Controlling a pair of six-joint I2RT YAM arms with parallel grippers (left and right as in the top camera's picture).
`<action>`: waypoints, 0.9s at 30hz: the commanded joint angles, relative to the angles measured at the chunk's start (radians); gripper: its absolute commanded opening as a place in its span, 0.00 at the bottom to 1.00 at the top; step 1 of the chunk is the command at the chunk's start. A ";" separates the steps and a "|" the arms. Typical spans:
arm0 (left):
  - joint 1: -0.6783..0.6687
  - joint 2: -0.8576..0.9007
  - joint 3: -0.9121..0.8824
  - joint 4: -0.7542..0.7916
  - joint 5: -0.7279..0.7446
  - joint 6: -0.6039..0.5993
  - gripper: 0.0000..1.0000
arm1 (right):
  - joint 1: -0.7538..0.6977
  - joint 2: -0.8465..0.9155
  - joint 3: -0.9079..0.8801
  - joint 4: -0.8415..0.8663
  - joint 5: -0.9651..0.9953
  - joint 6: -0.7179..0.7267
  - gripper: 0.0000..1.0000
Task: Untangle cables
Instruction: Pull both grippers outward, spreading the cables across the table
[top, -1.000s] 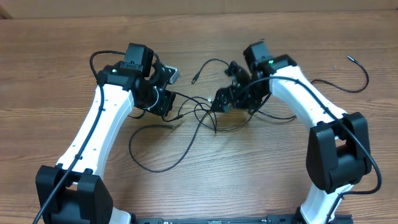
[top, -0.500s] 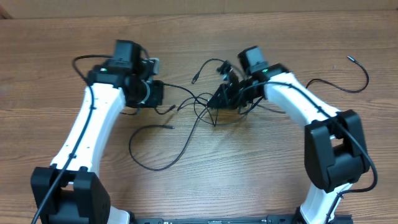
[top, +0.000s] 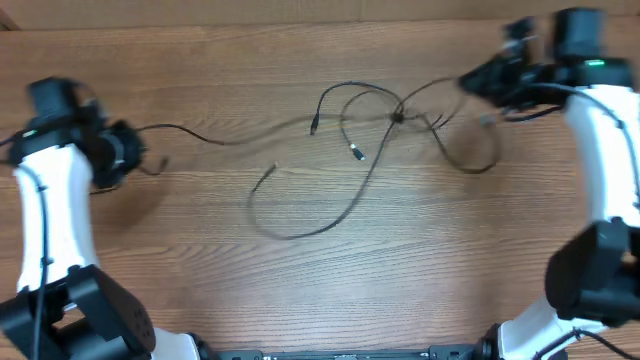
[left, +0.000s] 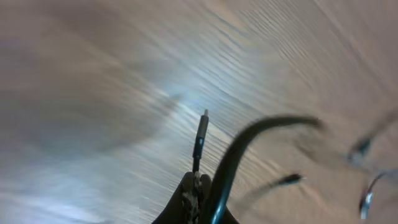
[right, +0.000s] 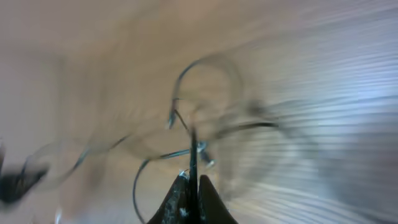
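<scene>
Overhead light: bright, even; soft shadow on desk (top: 150, 215) beside left arm (top: 45, 200)
Overhead sharpness: grain crisp at centre; left arm and right arm (top: 605, 150) smeared; cables (top: 360, 150) partly ghosted
Left wrist: heavy streaking; pale glare patch on desk; left end effector (left: 194, 186) dark, soft
Right wrist: streaked throughout; glare at right; left side dim; right end effector (right: 189, 186) silhouetted

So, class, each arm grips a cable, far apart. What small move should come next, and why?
Probably slacken slightly, right fingers moving inward: the cables cross in a small knot nearer that side, and pulling harder would likely tighten it.
</scene>
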 joint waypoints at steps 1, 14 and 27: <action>0.135 -0.003 0.025 0.000 -0.005 -0.096 0.04 | -0.105 -0.039 0.067 -0.028 0.154 0.113 0.04; 0.375 -0.003 0.025 -0.027 0.030 -0.156 0.05 | -0.494 -0.038 0.074 -0.167 0.482 0.415 0.04; 0.100 -0.002 0.025 0.065 0.383 -0.082 0.05 | -0.422 -0.038 0.072 -0.225 0.455 0.271 0.04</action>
